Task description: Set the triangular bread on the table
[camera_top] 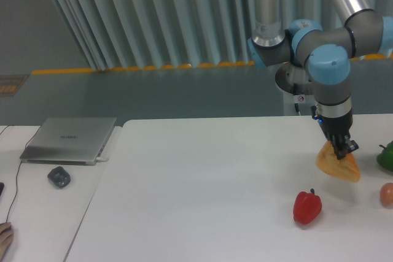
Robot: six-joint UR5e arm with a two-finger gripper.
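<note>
Camera view from the front of the worktop (202,176): the UR5e arm reaches down at the right side, its gripper (339,150) pointing at the white surface with the fingers (336,142) clenched on the upper edge of the triangular bread (338,165). That golden-orange wedge hangs from the grip, tilted, its lower edge close to the surface; whether it touches cannot be told from this angle. A red bell pepper (307,207) stands on the white surface near the bread, toward the viewer and a little to its left, apart from it. At the right edge of the view, a green vegetable (386,156) is partly cut off, and a small round orange-pink fruit (387,195) sits just in front of it. On the smaller white desk (37,213) at the left, a closed grey laptop (69,140) lies flat with a dark mouse (59,177) near its front edge. Fingertips of a person's hand (4,237) show at the lower left corner. Pale pleated curtains (153,16) hang behind, above a grey floor marked by a yellow stripe.
</note>
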